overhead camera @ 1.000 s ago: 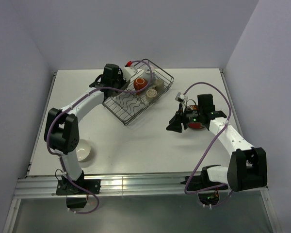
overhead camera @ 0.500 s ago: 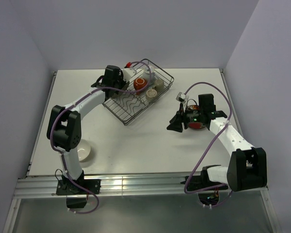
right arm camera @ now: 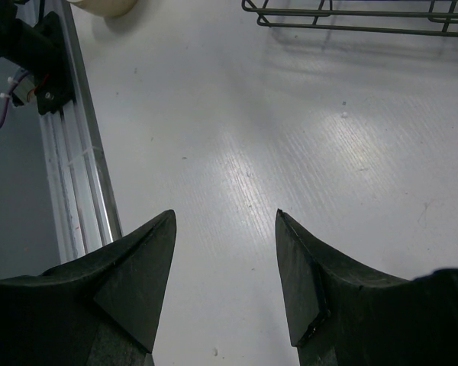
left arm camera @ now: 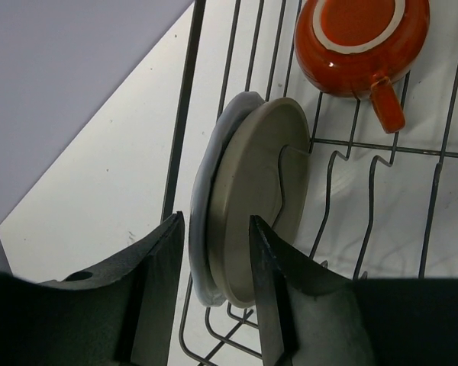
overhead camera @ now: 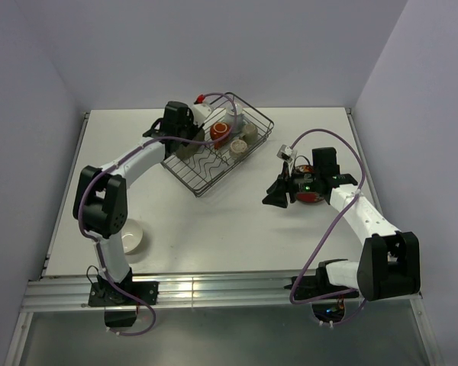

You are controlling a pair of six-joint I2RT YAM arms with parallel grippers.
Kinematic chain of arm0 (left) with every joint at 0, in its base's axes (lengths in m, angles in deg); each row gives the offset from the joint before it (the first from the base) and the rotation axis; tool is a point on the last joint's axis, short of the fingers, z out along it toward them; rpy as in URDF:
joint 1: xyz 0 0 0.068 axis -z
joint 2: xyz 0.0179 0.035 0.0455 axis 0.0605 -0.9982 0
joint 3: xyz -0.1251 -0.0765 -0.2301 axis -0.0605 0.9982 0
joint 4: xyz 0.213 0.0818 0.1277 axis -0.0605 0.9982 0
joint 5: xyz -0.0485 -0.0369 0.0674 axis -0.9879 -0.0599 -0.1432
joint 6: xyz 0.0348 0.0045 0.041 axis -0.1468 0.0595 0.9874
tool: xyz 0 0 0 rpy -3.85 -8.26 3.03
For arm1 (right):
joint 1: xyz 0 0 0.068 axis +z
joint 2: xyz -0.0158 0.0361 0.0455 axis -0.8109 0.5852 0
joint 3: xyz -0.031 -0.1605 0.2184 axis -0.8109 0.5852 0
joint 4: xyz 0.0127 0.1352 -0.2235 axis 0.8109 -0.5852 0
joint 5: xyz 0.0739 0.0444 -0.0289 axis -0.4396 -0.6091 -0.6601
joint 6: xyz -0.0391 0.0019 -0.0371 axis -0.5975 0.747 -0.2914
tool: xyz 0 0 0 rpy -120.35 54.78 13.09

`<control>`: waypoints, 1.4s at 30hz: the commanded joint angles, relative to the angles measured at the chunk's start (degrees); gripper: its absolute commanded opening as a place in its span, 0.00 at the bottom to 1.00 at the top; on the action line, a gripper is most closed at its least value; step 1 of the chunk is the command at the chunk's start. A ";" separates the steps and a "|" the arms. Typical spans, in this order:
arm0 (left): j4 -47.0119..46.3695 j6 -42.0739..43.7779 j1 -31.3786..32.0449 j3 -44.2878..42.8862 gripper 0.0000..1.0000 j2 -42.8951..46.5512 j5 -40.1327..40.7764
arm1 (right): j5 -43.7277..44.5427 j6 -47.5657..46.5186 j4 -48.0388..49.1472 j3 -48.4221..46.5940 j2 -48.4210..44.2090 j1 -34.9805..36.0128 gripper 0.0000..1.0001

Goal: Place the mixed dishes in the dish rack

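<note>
i am holding my left gripper (left arm camera: 216,221) at the far left end of the dish rack (left arm camera: 185,114). its fingers are standing apart on either side of two plates that are sitting on edge in the wavy wire dividers. the olive-grey plate (left arm camera: 256,183) is leaning face to face against the pale white plate (left arm camera: 203,198), and both are tilting slightly. a thin strip of gap is showing between one finger and the white plate's rim. the other finger is overlapping the olive-grey plate in my wrist view, and i cannot tell whether it is touching. i am not clamping either plate.

the orange-red mug (left arm camera: 359,34) is lying in the rack just past the plates and apart from them. it is showing me its ringed base, with its handle pointing back toward my fingers. from above, three other cups are sitting beside the mug at the rack's right end.

i am hovering my right gripper (right arm camera: 225,217) over the bare table (right arm camera: 290,137), well to the right of the rack. its fingers are spread wide and gripping nothing. a red plate (overhead camera: 314,198) is lying on the table under my right wrist, mostly covered by the arm and outside the rack. the cream bowl (overhead camera: 130,238) is sitting on the table near my left arm's base, also outside the rack.
</note>
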 commanded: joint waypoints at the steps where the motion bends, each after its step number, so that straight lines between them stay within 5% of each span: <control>1: -2.51 -2.52 0.00 -0.79 0.45 5.60 0.40 | -0.63 -1.12 0.35 -0.43 0.02 -0.53 0.62; 13: -2.07 -13.42 0.00 5.52 0.75 22.12 0.49 | 12.19 3.87 -0.70 -4.37 1.07 -4.48 0.62; 19: -2.60 -30.26 -0.87 16.77 0.94 34.86 -1.77 | 28.68 14.86 -2.71 -10.60 6.67 -16.60 0.63; 22: -4.43 -41.79 -1.75 23.71 0.97 41.54 -8.19 | 41.43 20.49 -5.61 -14.38 11.77 -20.21 0.63; 27: -13.93 -56.46 -1.84 37.51 0.97 51.64 -18.49 | 47.09 27.25 -6.42 -14.75 15.83 -24.17 0.62; 42: -21.84 -69.94 -1.84 52.82 0.95 60.19 -24.04 | 50.88 38.77 -5.10 -16.33 28.40 -25.75 0.50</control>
